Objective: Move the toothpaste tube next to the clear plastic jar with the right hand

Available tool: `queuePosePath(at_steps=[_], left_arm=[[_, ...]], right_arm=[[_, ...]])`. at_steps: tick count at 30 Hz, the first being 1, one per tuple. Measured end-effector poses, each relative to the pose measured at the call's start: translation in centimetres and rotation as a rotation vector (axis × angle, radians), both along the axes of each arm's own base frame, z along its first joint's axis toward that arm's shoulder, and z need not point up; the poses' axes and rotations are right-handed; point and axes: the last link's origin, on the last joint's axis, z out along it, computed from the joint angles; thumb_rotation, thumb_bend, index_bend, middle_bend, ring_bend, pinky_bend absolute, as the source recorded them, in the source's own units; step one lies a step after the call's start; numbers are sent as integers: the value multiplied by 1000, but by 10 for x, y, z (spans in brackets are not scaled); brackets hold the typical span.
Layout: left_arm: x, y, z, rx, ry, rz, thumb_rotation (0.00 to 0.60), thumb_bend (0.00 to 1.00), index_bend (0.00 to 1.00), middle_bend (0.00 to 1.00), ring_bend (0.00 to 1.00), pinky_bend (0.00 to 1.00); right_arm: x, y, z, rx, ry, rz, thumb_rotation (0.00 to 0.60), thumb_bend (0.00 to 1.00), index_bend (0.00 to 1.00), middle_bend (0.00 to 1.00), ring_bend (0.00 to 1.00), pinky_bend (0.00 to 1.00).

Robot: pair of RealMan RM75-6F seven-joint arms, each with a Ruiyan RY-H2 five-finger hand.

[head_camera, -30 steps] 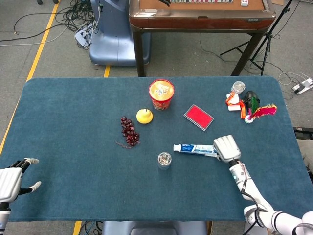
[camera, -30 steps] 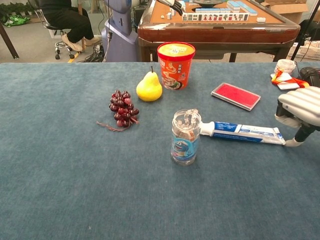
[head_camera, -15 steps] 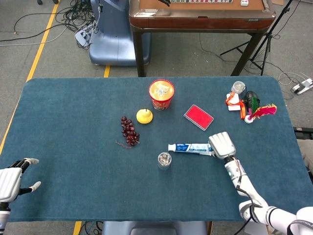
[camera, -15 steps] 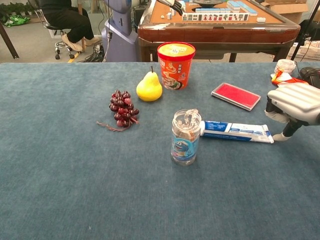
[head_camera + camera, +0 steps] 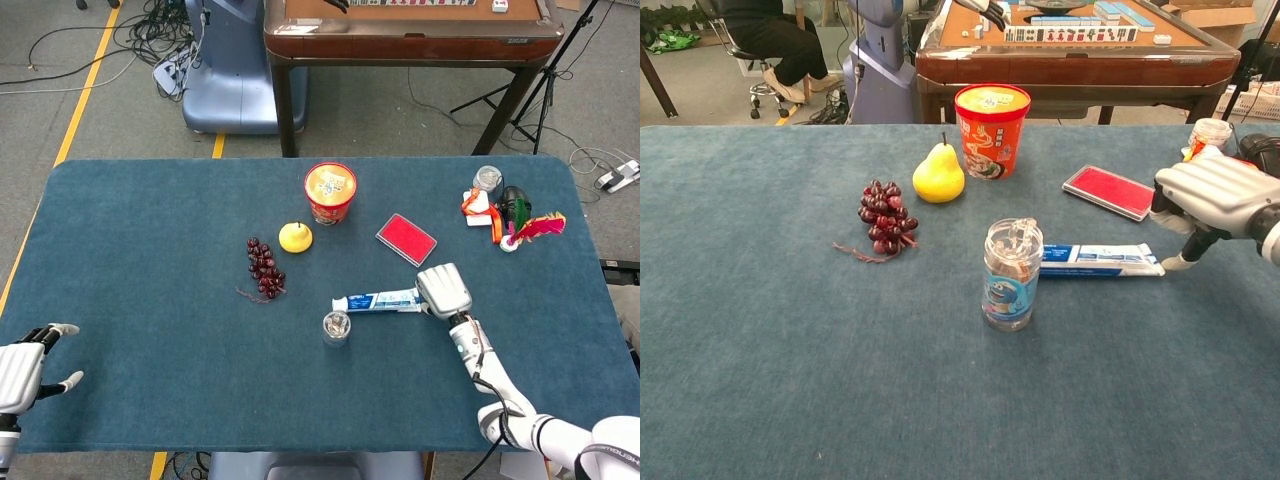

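Observation:
The white and blue toothpaste tube (image 5: 375,300) (image 5: 1100,259) lies flat on the blue table, its cap end close to the clear plastic jar (image 5: 336,327) (image 5: 1011,275); from the chest view the cap sits just behind the jar's right side. My right hand (image 5: 444,291) (image 5: 1212,190) is over the tube's tail end and pushes it, thumb down beside the crimp and fingers curled above. My left hand (image 5: 22,372) hovers above the table's near left corner, fingers spread and holding nothing; only the head view shows it.
A red noodle cup (image 5: 330,192) (image 5: 992,130), a yellow pear (image 5: 295,237) (image 5: 938,175) and dark grapes (image 5: 265,268) (image 5: 884,215) lie behind and left of the jar. A flat red case (image 5: 406,239) (image 5: 1111,192) lies just behind the tube. Small clutter (image 5: 505,210) sits at the far right.
My right hand has moved left and slightly away from me, pushing the toothpaste tube along; the cap end now reaches the jar. The left hand has not moved.

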Motion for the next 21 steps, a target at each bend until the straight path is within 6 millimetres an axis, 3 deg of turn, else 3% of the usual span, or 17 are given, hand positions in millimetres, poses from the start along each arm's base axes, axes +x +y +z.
queuePosePath(at_steps=[8, 21], left_arm=[[0, 0, -1, -5, 3, 1, 600, 36, 334, 351, 356, 538], [0, 0, -4, -17, 14, 1, 600, 36, 334, 351, 356, 538]], right_arm=[[7, -4, 5, -25, -17, 16, 600, 0, 1000, 1000, 1000, 1000], [19, 17, 9, 10, -30, 60, 600, 0, 1000, 1000, 1000, 1000]])
